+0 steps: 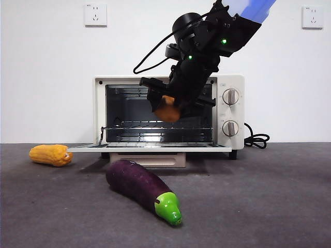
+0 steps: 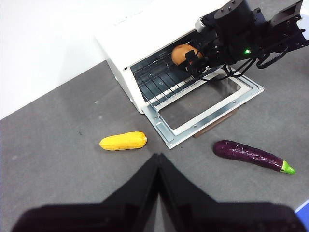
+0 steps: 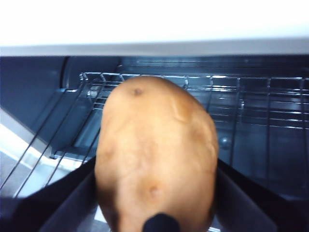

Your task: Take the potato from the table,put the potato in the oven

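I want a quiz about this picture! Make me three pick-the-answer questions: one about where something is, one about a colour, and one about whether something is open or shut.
1. Where is the potato?
A. Lying on the table beside the corn
B. Held by the right gripper in front of the open oven
C. Under the eggplant

2. What colour is the tip of the eggplant?
A. Green
B. Red
C. White

3. How is the door of the oven?
A. Shut tight
B. Taken off
C. Folded down open

Answers:
1. B, the black jaws grip the potato above the wire rack, off the table.
2. A, the purple eggplant ends in a bright green tip.
3. C, the door lies flat in front and the rack inside shows.

The left gripper waits, jaws closed, high up and well back from the corn cob.
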